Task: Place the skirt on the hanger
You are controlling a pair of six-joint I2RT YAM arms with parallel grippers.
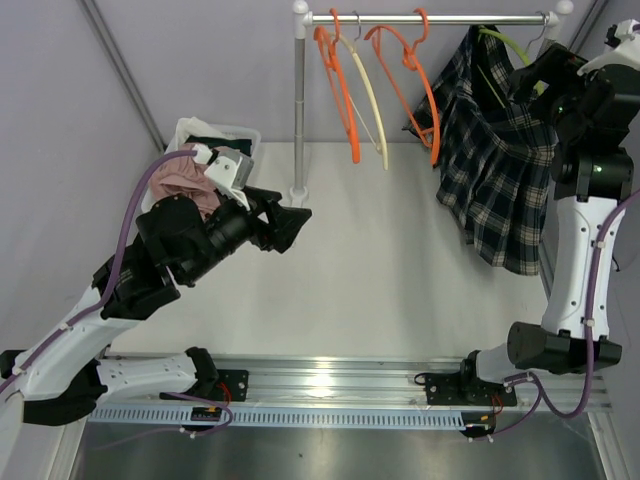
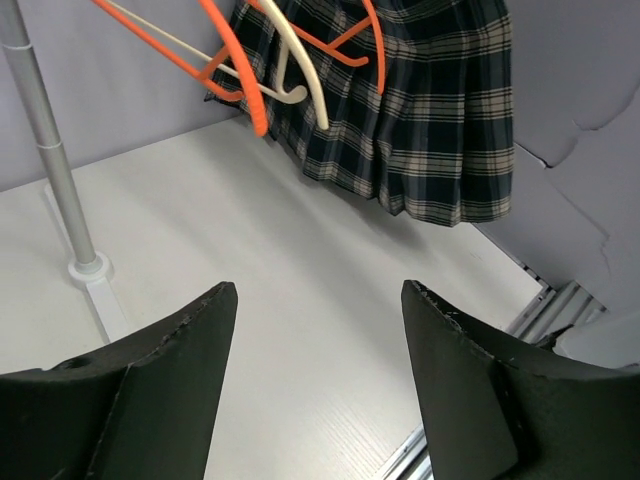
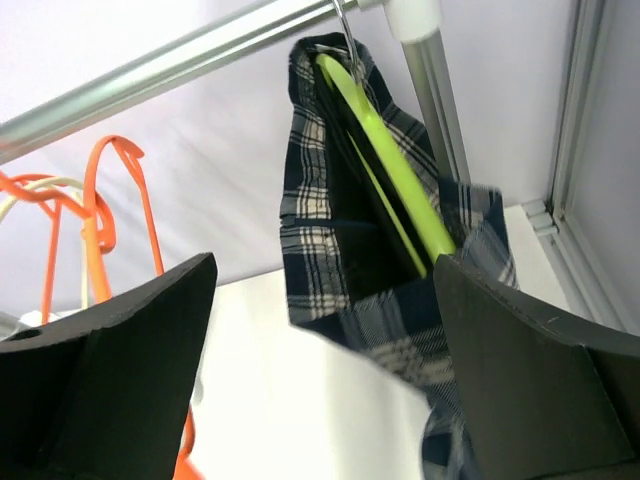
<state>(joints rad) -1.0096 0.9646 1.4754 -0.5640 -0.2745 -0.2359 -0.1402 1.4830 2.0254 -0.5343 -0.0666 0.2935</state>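
Hanging at 1 o'clock in the top view, the skirt drapes a green hanger on the rail, the hanger's lower end buried in cloth. The right gripper gapes wide and empty just beside it. The left gripper, at 9 o'clock, is wide and empty, and its arm hides most of the basket.

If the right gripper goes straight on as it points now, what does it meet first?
Probably the plaid skirt on the green hanger, straight ahead of the open right gripper; depth is unclear.
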